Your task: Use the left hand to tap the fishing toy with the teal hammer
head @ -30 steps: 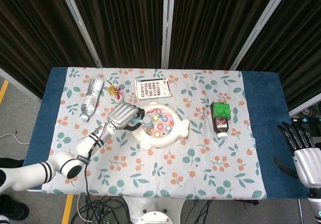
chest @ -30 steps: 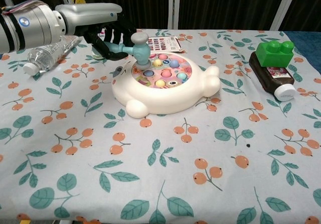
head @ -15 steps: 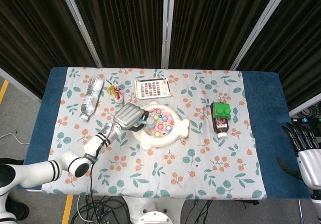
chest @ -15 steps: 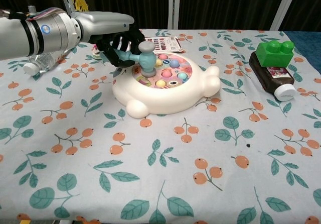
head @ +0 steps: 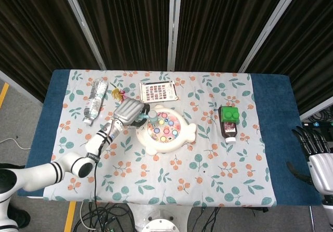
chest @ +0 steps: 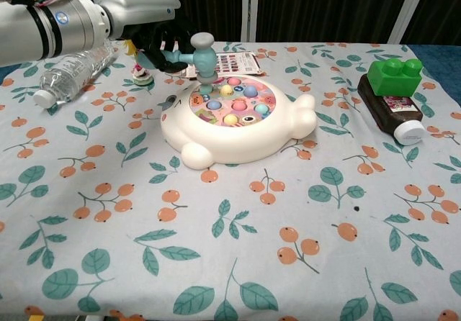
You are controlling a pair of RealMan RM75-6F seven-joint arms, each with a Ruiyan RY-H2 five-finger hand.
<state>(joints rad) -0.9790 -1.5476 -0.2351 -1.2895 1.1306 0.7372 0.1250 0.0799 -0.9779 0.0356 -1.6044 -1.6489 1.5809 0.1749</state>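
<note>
While left hand [chest: 155, 44] grips teal hammer [chest: 200, 60] (raised).

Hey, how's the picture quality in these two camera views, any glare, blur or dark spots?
Head view: even, soft light, sharp throughout, the curtains behind nearly black; the fishing toy casts little shadow. Chest view: the left hand holding the teal hammer looks slightly soft, the toy's white shell shows mild sheen, and the near tablecloth looks stretched.
</note>
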